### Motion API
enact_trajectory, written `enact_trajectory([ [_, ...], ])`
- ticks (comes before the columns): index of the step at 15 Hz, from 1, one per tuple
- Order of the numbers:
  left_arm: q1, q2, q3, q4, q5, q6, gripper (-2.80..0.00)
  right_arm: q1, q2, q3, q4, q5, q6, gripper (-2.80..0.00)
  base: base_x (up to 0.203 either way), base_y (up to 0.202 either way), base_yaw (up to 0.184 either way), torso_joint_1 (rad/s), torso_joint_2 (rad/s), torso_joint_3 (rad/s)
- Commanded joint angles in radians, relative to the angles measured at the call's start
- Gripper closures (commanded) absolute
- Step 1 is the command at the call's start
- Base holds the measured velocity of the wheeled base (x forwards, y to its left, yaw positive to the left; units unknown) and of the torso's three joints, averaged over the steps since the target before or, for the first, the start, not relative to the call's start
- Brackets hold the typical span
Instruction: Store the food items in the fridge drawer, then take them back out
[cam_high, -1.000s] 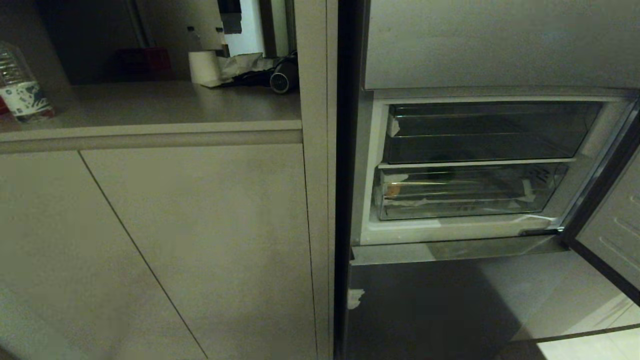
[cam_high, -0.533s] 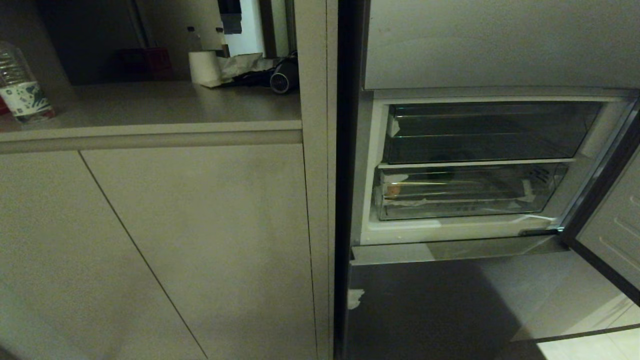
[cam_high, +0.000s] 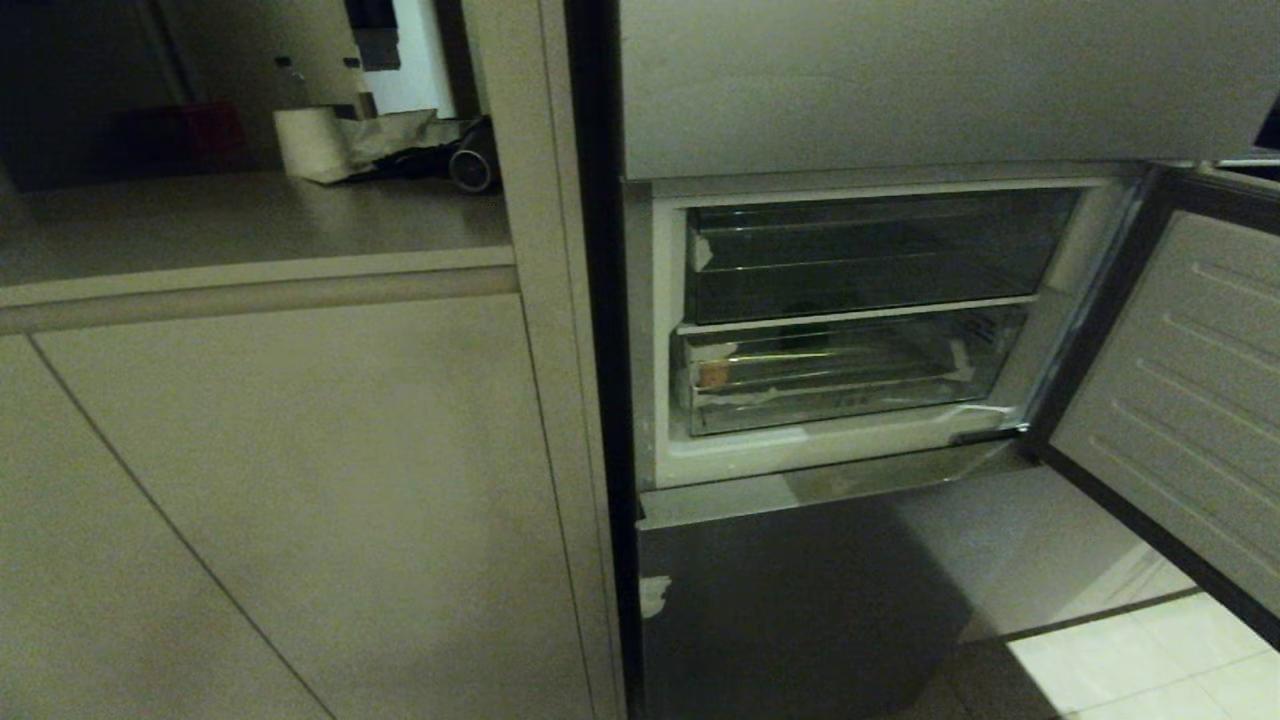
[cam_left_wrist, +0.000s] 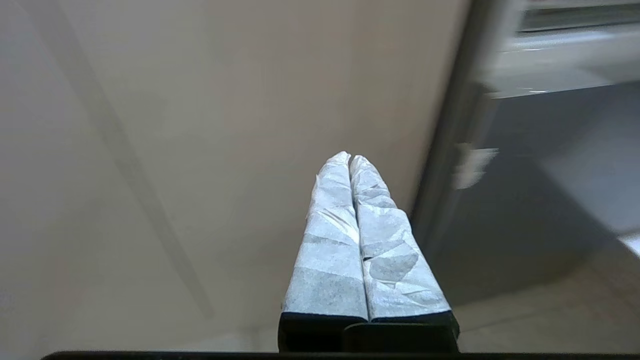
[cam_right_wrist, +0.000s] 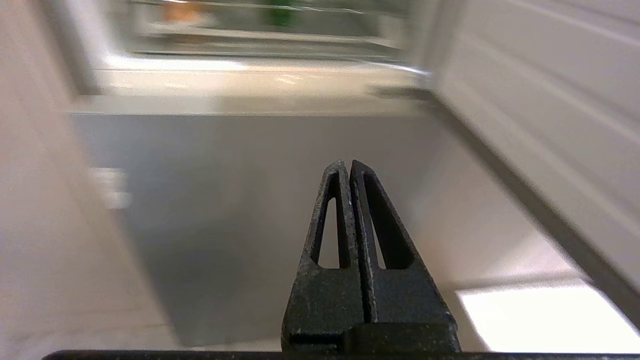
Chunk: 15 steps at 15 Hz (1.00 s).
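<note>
The fridge drawer (cam_high: 840, 400), a clear plastic bin, sits pushed in at the bottom of the open fridge compartment. Inside it at its left end lies a tan-orange lump (cam_high: 713, 375); a dark-green pepper (cam_high: 805, 338) shows dimly further back. In the right wrist view the same lump (cam_right_wrist: 182, 10) and pepper (cam_right_wrist: 280, 15) appear blurred at the far end. My right gripper (cam_right_wrist: 348, 164) is shut and empty, low in front of the grey panel below the compartment. My left gripper (cam_left_wrist: 350, 157), wrapped in white, is shut and empty facing the beige cabinet door. Neither arm is in the head view.
Another clear bin (cam_high: 870, 255) sits above the drawer. The fridge door (cam_high: 1170, 400) stands open at the right. A beige counter (cam_high: 250, 230) with a paper roll (cam_high: 310, 140) lies left of the fridge. Pale floor tiles (cam_high: 1130, 670) show at the lower right.
The whole head view has shifted left, so the camera turned right; the water bottle on the counter has left the picture and more of the fridge door shows.
</note>
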Motion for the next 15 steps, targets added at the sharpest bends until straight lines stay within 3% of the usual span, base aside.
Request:
enact_trajectory([
  [1,0.000,0.000,0.000,-0.001,0.001,0.000,0.00,0.000,-0.001,0.031,-0.001,0.001,0.005,0.00,-0.002,0.007,-0.177,0.002,0.00,0.002],
  [15,0.000,0.000,0.000,-0.001,0.001,0.000,0.00,0.000,-0.001,0.031,-0.003,-0.016,0.030,0.00,0.000,0.008,-0.177,0.003,0.00,0.003],
])
